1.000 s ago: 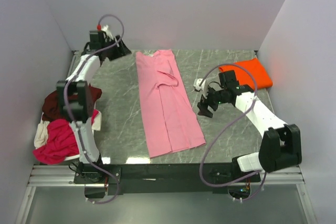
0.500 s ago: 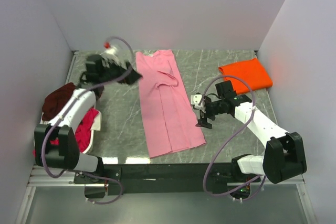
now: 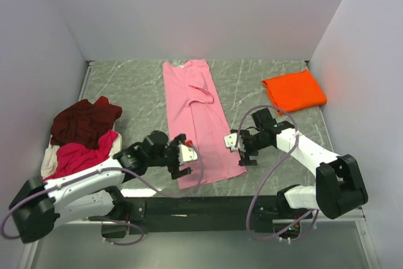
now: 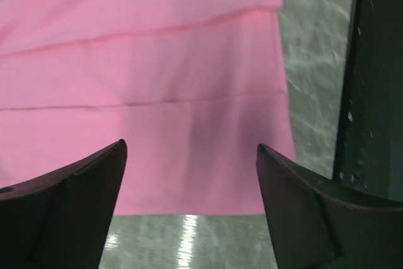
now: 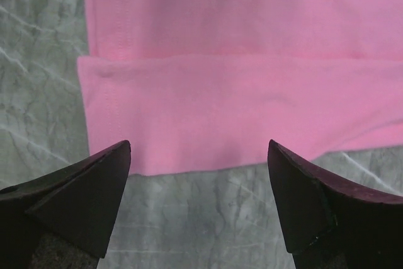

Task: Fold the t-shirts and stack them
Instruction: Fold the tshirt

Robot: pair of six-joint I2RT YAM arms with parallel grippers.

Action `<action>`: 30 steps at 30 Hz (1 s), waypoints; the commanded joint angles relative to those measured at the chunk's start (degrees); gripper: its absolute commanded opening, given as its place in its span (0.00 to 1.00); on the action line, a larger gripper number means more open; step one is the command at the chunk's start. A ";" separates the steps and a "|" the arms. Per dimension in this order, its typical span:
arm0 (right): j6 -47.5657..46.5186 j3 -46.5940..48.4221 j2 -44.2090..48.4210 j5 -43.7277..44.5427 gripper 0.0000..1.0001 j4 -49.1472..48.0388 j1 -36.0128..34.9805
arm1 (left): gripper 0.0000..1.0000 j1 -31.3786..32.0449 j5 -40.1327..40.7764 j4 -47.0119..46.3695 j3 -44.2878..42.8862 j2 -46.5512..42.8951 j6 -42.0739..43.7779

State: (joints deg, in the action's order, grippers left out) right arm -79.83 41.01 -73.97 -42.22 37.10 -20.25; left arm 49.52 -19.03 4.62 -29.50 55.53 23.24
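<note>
Left gripper (image 3: 184,160) swung from the 11 o'clock corner down to the near hem of the pink t-shirt (image 3: 200,124) at 6 o'clock, and right gripper (image 3: 241,149) dropped to the hem's 5 o'clock corner; both sets of jaws were wide, holding nothing. The shirt lay as a long strip mid-tabletop (image 3: 138,92), running 12 to 6. Looked like setup for the hem-to-collar fold; orange t-shirt (image 3: 294,89) sat folded at 2 o'clock.

Grey marbled table (image 3: 145,92): pink t-shirt (image 3: 198,118) centre (folded lengthwise), orange t-shirt (image 3: 294,89) far right, crumpled pile (image 3: 82,127) left.
</note>
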 commanded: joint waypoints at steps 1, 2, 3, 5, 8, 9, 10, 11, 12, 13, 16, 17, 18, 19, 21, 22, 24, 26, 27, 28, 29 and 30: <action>-2.88 -4.08 3.22 5.27 0.94 -0.61 -6.70 | 0.86 3.83 5.41 0.56 -0.48 3.61 3.83; -2.26 -5.23 4.18 7.13 0.93 -1.76 -8.65 | 0.84 5.05 5.14 0.04 -0.39 4.93 3.65; -0.69 -6.20 4.45 8.98 0.92 -3.77 -9.97 | 0.82 5.85 5.23 -0.23 0.05 5.55 3.65; 0.03 -7.35 4.19 11.80 0.89 -4.14 -11.99 | 0.82 8.21 5.67 -0.23 0.23 7.30 3.91; 1.08 -8.05 3.05 13.64 0.81 -4.67 -13.23 | 0.82 11.03 6.46 -0.67 1.02 8.71 3.65; 1.26 -8.58 2.87 14.26 0.79 -5.63 -13.58 | 0.82 11.56 6.46 -0.58 1.28 8.98 3.48; 1.35 -9.45 2.70 14.96 0.78 -6.16 -13.76 | 0.82 12.18 6.46 -0.58 1.28 9.25 3.39; 1.43 -9.90 2.52 15.93 0.76 -6.69 -14.11 | 0.81 13.23 6.37 -0.58 1.37 9.51 2.78; 1.52 -10.16 2.52 16.11 0.72 -6.95 -14.11 | 0.81 13.85 6.28 -0.58 1.72 9.69 2.68; 2.31 -10.25 2.43 16.11 0.70 -7.39 -14.11 | 0.81 14.55 6.37 -0.75 1.98 9.77 2.68; 2.75 -10.17 2.52 16.29 0.66 -7.92 -14.11 | 0.81 17.54 8.56 -0.41 2.51 11.00 2.86; 3.01 -9.99 2.69 16.29 0.64 -7.92 -14.03 | 0.81 18.50 10.05 -0.40 2.60 12.14 2.95; 3.36 -9.82 2.78 16.20 0.61 -7.75 -14.11 | 0.81 18.95 11.02 -0.58 2.78 12.67 3.29; 3.63 -9.55 2.87 16.11 0.59 -7.66 -14.11 | 0.80 19.30 11.99 -1.10 2.95 13.46 3.30; 3.63 -9.46 3.22 16.29 0.56 -7.48 -14.11 | 0.72 19.91 14.70 -1.19 2.52 16.09 3.73; 3.54 -9.72 3.48 16.38 0.55 -7.48 -14.11 | 0.69 20.26 15.94 -1.02 2.17 16.97 4.00; 3.37 -10.07 3.66 16.73 0.53 -7.75 -14.11 | 0.65 20.36 18.83 -0.93 1.72 19.52 4.26; 3.37 -10.34 3.84 16.99 0.50 -7.84 -14.20 | 0.60 20.36 18.85 -1.02 1.46 21.10 4.35; 3.45 -10.60 3.93 17.17 0.46 -7.92 -14.20 | 0.53 20.36 21.72 -1.19 1.46 21.55 4.35; 3.37 -10.69 3.93 17.34 0.44 -7.75 -14.20 | 0.49 20.36 22.36 -1.28 1.46 21.99 4.44; 3.37 -10.78 3.93 17.43 0.42 -7.75 -14.12 | 0.45 20.44 22.71 -1.28 1.46 22.34 4.61; 3.54 -10.95 3.93 17.43 0.37 -7.49 -14.20 | 0.37 20.44 23.15 -1.46 1.55 22.43 4.70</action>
State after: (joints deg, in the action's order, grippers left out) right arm -76.16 31.40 -70.63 -26.76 30.15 -34.00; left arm 69.80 -1.23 -0.01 -28.80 75.81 26.46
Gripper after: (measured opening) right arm 0.400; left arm 0.413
